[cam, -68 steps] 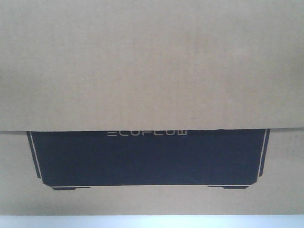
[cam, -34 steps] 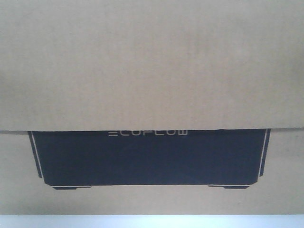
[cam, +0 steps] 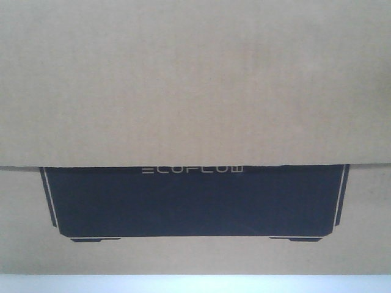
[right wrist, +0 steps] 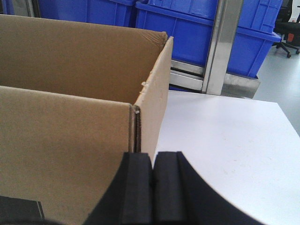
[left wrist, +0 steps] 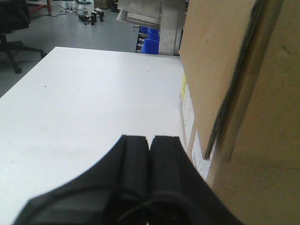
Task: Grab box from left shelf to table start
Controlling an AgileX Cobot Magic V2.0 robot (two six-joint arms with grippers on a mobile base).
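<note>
Box [cam: 195, 85] filling front view, edges cut off, on white table [left wrist: 84, 93]; left tool [left wrist: 150, 140] clenched, right tool [right wrist: 152, 159] clenched

1 box [cam: 195, 85]; 1 table [left wrist: 84, 103]; 2 claws [left wrist: 150, 143] [right wrist: 152, 159]; several blue bins [right wrist: 187, 28]

**Box on table, flanked by 2 grippers**

Standing on the table [left wrist: 84, 98], the box [cam: 195, 85], filling the front view, with a strip of table [cam: 195, 284] below its lower edge. Left of the box, low over the table, the left gripper [left wrist: 150, 145], just beside the box's labelled side wall. At the box's right corner, the right gripper [right wrist: 152, 161], with open table to its right. Behind the table, stacked bins [right wrist: 197, 28] and a metal upright [right wrist: 221, 44].
</note>
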